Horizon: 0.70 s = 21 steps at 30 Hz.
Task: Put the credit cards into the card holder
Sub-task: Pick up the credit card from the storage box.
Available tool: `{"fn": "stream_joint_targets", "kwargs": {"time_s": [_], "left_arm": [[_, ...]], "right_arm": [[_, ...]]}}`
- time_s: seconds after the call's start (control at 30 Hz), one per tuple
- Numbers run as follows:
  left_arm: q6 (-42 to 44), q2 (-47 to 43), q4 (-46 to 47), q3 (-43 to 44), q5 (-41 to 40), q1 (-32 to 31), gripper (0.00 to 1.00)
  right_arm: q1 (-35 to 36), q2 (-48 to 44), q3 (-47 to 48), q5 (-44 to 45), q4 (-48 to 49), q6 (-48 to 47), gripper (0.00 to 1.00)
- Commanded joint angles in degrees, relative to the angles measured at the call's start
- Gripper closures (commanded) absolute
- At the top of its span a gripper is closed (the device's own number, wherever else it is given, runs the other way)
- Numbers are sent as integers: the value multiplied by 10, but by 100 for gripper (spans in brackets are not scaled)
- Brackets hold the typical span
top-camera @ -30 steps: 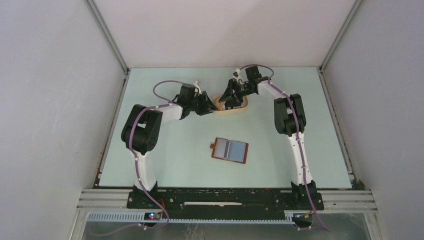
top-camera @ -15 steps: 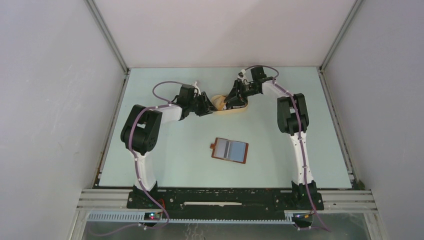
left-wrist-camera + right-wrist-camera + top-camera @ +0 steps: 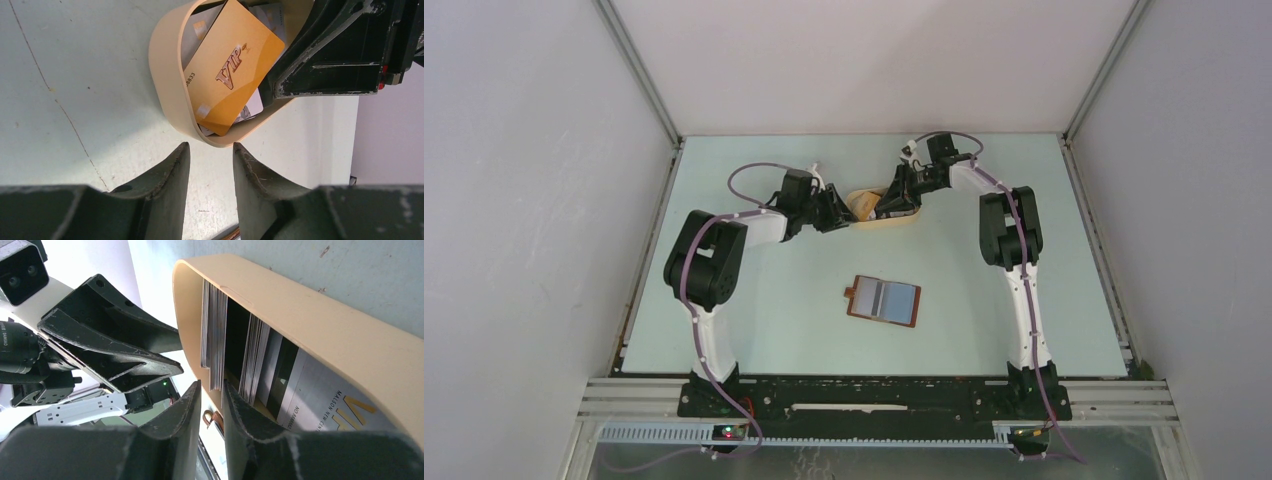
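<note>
Where the tan tray (image 3: 894, 224) sits far back on the table (image 3: 774, 320), the wallet (image 3: 883, 300) lies open, well apart.
Left wrist: left gripper (image 3: 210, 150) part-open, empty, at the tray's end. A gold card (image 3: 230, 70) lies over grey cards (image 3: 192, 35).
Right wrist: right gripper (image 3: 211, 390) narrow around upright card edges; grip unclear.

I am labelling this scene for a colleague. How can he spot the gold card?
At the far middle of the table stands a tan oval tray. The gold card, marked VIP, lies on top of the pile inside; the cards beneath are grey and silvery.
</note>
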Motion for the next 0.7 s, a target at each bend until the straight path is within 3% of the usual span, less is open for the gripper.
{"fn": "stream_joint_targets", "kwargs": {"time_s": [0.0, 0.67], "left_arm": [[-1, -33, 19, -12, 13, 5, 58], [-3, -35, 21, -15, 15, 6, 58]], "right_arm": [[1, -12, 17, 4, -11, -20, 71], [-1, -14, 24, 29, -24, -42, 100]]}}
